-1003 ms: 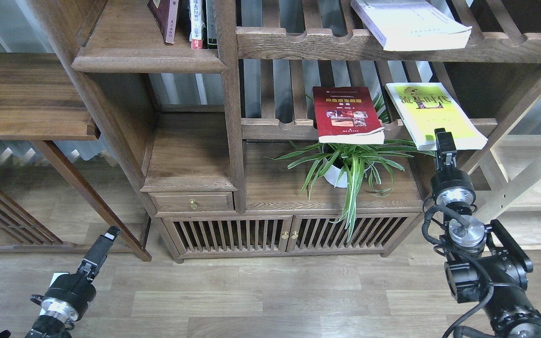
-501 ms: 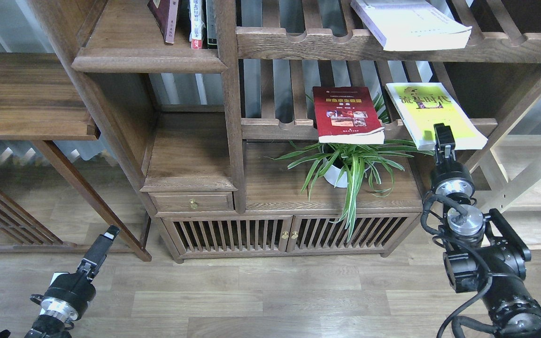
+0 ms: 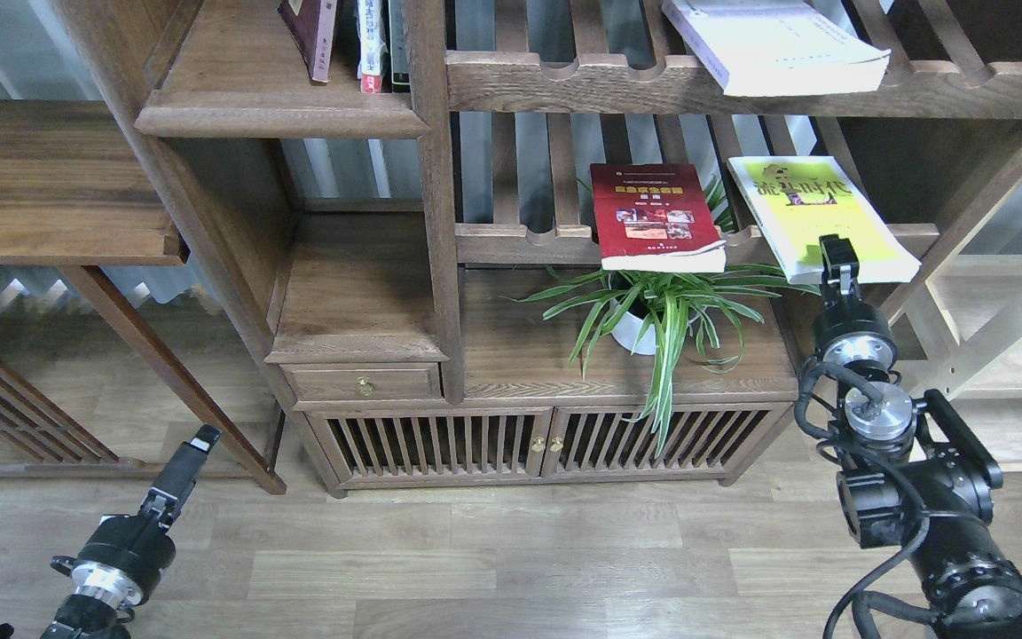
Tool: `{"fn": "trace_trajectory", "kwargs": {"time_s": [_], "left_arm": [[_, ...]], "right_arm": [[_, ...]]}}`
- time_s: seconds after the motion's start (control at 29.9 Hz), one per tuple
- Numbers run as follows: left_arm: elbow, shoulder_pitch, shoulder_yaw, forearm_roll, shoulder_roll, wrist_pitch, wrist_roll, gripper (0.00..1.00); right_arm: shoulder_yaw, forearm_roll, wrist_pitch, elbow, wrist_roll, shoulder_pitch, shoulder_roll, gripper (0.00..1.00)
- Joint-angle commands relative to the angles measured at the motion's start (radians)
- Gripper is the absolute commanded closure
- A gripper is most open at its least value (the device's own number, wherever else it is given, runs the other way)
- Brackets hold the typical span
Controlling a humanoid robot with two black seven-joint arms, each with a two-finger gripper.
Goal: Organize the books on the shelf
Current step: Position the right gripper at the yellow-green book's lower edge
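Since a second ago, right gripper (image 3: 837, 255) has crept up the frame and now overlaps the near edge of the yellow-green book (image 3: 817, 213), right of centre. Left gripper (image 3: 187, 453) has slipped a little lower at lower left, over bare floor, touching nothing.

Right gripper seen end-on and dark; I cannot tell whether its fingers are parted, or whether they touch the cover or only sit in front of it. Left gripper likewise narrow and dark; opening cannot be told.

Yellow-green book lies flat on the slatted rack, its near edge jutting past the scalloped front rail. Dark red book (image 3: 653, 216) lies beside it to the left, also overhanging, directly above the potted plant (image 3: 657, 306). Thick white book (image 3: 773, 44) lies on the upper rack, top right. Solid shelf (image 3: 276, 111), upper left, already holds a few upright books.

Risks, as I judge them: a push without a firm grip would slide the overhanging yellow-green book sideways or tip it off the rail. A shallow pinch on a floppy paperback may let it sag and slip. Sideways drift could knock the red book onto the plant.
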Motion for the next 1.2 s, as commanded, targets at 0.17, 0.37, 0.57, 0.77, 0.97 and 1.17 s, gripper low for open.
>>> {"fn": "trace_trajectory", "kwargs": {"time_s": [0.17,0.37,0.57,0.77,0.97,1.17], "left_arm": [[0.000,0.003,0.000,0.000,0.006,0.000,-0.001,0.01],[0.000,0.003,0.000,0.000,0.008,0.000,0.001,0.01],[0.000,0.003,0.000,0.000,0.006,0.000,0.001,0.01],[0.000,0.003,-0.001,0.000,0.006,0.000,-0.001,0.01],[0.000,0.000,-0.004,0.000,0.006,0.000,0.001,0.01],[0.001,0.002,-0.011,0.000,0.006,0.000,0.001,0.01]], "right_arm": [[0.000,0.000,-0.009,-0.018,0.015,0.011,-0.001,0.41],[0.000,0.000,-0.007,-0.018,0.017,0.011,-0.001,0.49],[0.000,0.002,-0.004,-0.018,0.015,0.009,-0.006,0.61],[-0.001,0.002,0.005,-0.016,0.014,0.005,-0.008,0.67],[-0.003,0.003,0.009,-0.010,0.003,-0.003,-0.008,0.68],[-0.009,0.008,0.019,-0.009,0.000,-0.011,-0.006,0.72]]}}
